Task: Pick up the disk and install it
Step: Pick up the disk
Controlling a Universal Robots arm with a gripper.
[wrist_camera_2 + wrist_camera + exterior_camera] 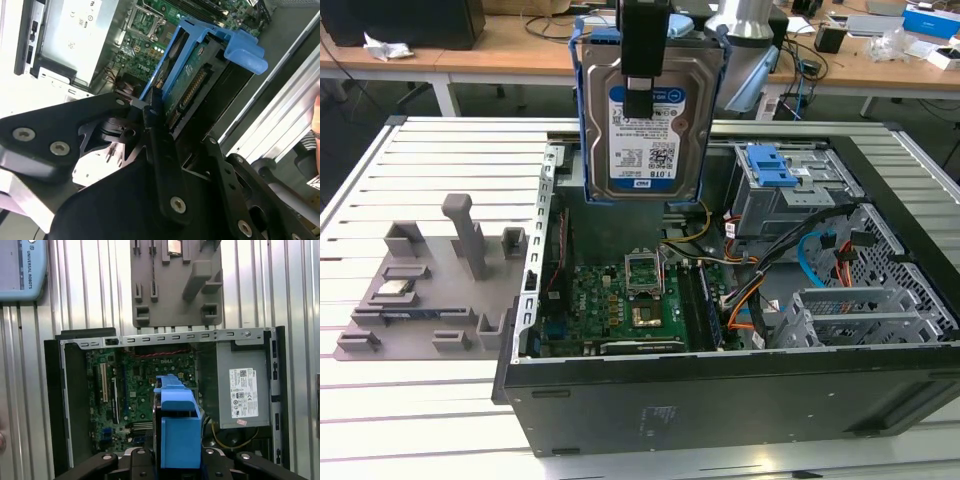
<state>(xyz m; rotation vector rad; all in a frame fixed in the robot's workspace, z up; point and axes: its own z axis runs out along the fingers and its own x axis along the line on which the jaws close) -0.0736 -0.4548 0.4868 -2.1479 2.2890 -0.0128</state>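
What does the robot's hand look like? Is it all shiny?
Not shiny: the gripper is matte black. In the second wrist view it is made of flat, angular black bars joined like a linkage and dotted with round silver screws. In the exterior view a slim black finger hangs from a boxy black body.

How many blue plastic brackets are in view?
2. One blue plastic bracket frames the flat silver metal hard drive in the hand; the second bracket sits on the grey drive cage at the exterior view's right. Others may be hidden.
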